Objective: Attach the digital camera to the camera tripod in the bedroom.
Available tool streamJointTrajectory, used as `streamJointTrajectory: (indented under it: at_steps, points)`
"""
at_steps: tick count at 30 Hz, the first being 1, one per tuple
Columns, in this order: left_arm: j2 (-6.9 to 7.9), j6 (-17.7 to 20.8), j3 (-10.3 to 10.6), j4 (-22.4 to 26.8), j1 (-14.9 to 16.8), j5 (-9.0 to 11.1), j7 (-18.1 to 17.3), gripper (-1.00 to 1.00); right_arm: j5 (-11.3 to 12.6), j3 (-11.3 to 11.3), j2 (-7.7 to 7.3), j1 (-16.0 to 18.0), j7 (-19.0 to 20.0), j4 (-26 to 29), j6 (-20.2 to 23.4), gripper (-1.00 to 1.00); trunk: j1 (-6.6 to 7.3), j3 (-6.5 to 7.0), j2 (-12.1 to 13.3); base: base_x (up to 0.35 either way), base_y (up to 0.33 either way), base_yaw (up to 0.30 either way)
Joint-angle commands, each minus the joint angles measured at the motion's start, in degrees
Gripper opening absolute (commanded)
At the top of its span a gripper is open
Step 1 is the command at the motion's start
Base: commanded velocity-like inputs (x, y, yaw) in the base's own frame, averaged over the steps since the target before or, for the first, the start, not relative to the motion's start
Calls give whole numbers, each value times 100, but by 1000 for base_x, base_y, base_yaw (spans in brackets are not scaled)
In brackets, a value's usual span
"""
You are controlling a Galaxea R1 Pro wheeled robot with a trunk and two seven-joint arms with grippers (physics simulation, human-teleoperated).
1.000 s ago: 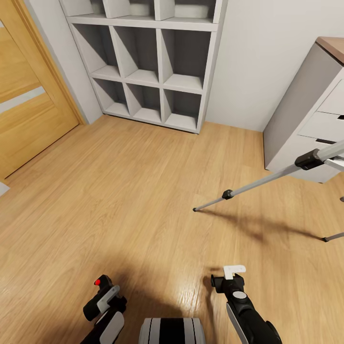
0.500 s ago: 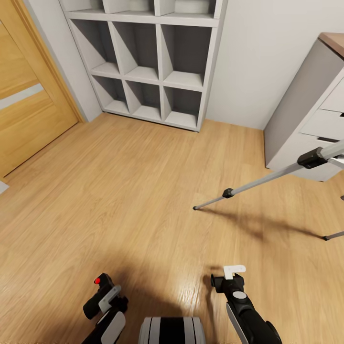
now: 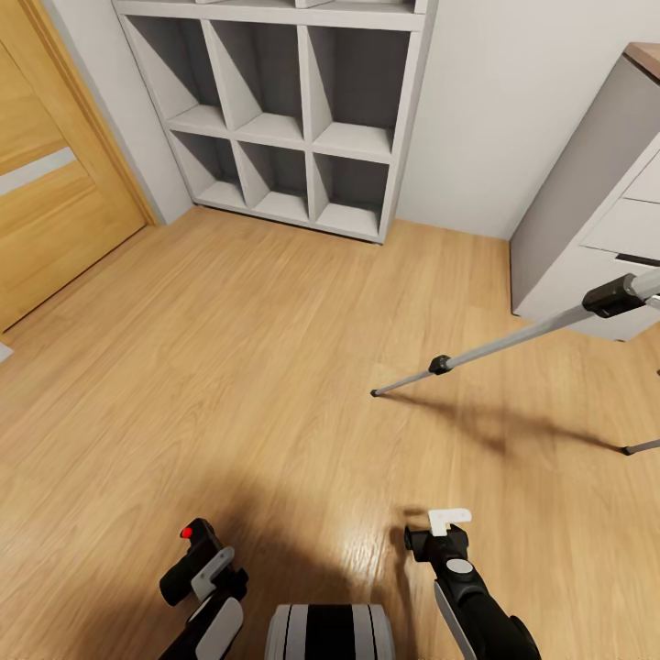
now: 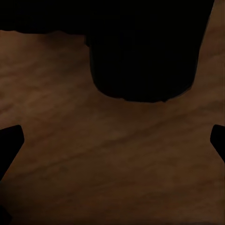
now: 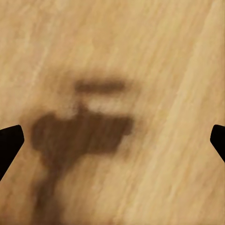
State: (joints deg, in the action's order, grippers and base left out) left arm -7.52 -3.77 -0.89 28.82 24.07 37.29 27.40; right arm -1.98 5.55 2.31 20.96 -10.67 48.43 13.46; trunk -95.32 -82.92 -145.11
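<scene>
Low at the left of the head view, the left gripper (image 3: 203, 570) is holding the camera (image 3: 191, 561), jaws closed on it, red button up. The right gripper (image 3: 447, 522) is hanging open and empty over the wood floor (image 3: 229, 367). The tripod (image 3: 513, 337) is standing at right, beside the grey desk (image 3: 587, 220), its leg reaching toward the white shelf (image 3: 302, 119).
</scene>
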Motion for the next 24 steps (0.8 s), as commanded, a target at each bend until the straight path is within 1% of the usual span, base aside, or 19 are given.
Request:
streamJointTrajectory:
  at_steps: [1,19,24]
  points:
    - [-3,-36,3,4,1,60,2,100,-21,16,-2,0,-31,9,43,100,1,-4,-1,0,0,0]
    - [-4,-36,45,18,1,60,2,100,-22,14,-2,-2,-29,9,43,100,1,-4,-1,0,0,0]
    - [-4,-36,45,13,1,60,2,100,-22,10,-2,0,-30,9,43,100,-12,-114,-8,0,0,0]
